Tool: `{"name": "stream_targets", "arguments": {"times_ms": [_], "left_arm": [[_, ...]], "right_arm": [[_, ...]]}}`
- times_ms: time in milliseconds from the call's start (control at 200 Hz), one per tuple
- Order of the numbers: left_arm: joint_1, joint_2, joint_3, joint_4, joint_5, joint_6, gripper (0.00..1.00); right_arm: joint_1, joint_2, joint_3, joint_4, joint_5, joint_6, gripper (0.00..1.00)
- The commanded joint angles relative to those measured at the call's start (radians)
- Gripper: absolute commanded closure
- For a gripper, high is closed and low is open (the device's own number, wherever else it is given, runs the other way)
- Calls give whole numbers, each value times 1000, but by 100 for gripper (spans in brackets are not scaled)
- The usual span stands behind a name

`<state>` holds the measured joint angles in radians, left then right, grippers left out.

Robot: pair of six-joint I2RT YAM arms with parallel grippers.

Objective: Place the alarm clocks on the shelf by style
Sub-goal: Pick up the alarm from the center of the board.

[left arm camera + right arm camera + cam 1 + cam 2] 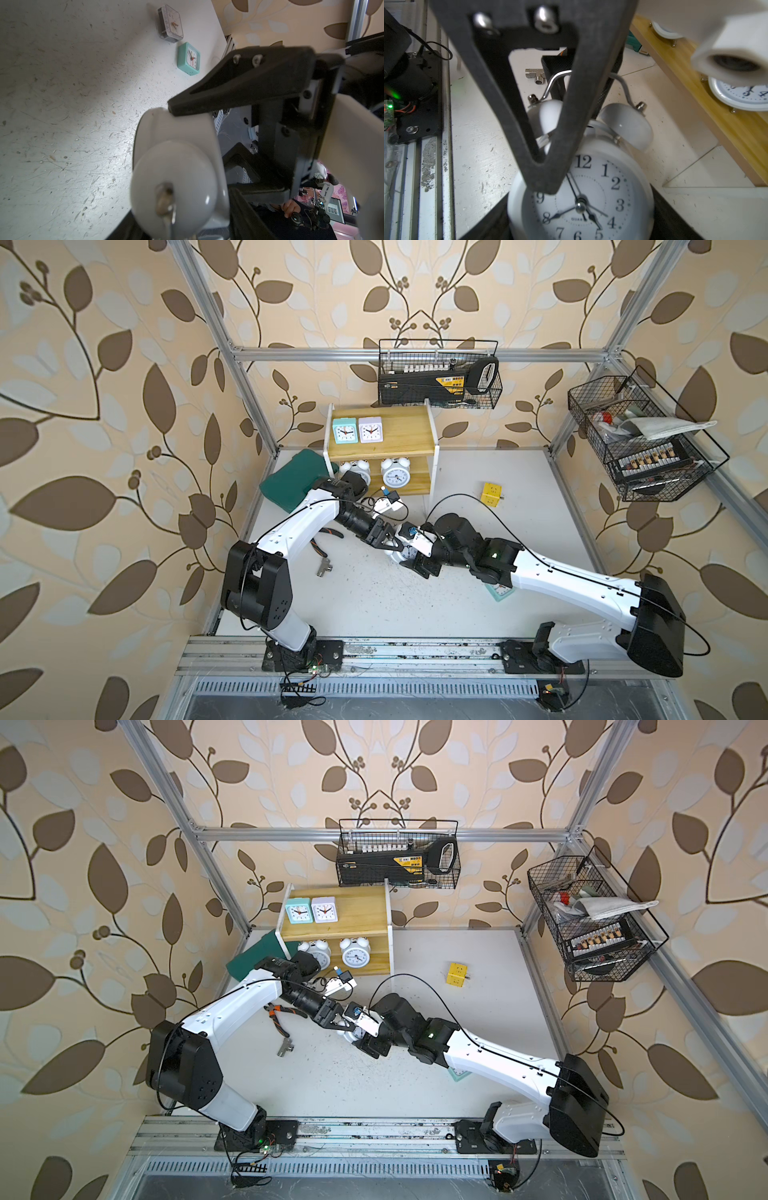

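Mid-table, a white twin-bell alarm clock [395, 554] [581, 197] is between both grippers. My right gripper [409, 560] [579, 224] is shut on its round body from the sides. My left gripper [388, 541] [187, 224] is closing on it near the bells, one finger [550, 145] across the face and one behind. The shelf [399, 431] carries a mint square clock [345, 430] and a white-lilac one [370, 429] on top, and two twin-bell clocks [395, 473] below. Another mint clock [188, 58] and a greyish one [170, 24] lie on the table by the right arm.
A yellow cube [491, 493] sits to the right of the shelf and a teal case [291, 481] to its left. Pliers [278, 1017] and a metal tee fitting [325, 568] lie under the left arm. Black wire baskets [438, 377] [640, 439] hang on the walls.
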<state>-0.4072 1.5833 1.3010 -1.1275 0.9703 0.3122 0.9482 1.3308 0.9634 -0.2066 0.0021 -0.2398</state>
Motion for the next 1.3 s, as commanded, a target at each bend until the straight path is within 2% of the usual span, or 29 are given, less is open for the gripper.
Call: {"name": "stream_targets", "arguments": {"times_ms": [0, 125, 210, 235, 260, 430, 530, 670, 810, 1015, 1170, 1295], "left_arm": [[-8, -27, 24, -6, -26, 71, 60], [-8, -45, 23, 5, -54, 85, 69], [-8, -51, 28, 4, -85, 110, 73], [-8, -51, 32, 1, -97, 125, 74], [-8, -51, 36, -4, -111, 138, 75], [-8, -45, 61, -12, -190, 241, 76], [-9, -37, 73, -19, -184, 274, 76], [-15, -39, 90, -33, -173, 304, 77], [-30, -50, 98, -57, -207, 355, 77], [-73, -71, 88, -81, -300, 431, 77], [-97, -95, 77, -82, -303, 472, 77], [-110, -111, 72, -89, -300, 495, 77]], "right_arm": [[0, -10, 20, 69, 31, 53, 35], [-1, -33, -2, 57, 12, 87, 20], [0, -62, -31, 55, -3, 112, 10], [-3, -75, -41, 54, -8, 118, 2], [-5, -87, -53, 54, -19, 123, 1], [-75, -166, -114, 64, -175, 161, 1], [-128, -193, -133, 63, -245, 188, 1], [-153, -208, -150, 69, -280, 203, 1], [-186, -193, -156, 81, -353, 204, 3], [-238, -132, -126, 94, -506, 160, 14], [-238, -54, -82, 102, -577, 139, 21], [-238, -16, -68, 135, -608, 135, 23]]}}
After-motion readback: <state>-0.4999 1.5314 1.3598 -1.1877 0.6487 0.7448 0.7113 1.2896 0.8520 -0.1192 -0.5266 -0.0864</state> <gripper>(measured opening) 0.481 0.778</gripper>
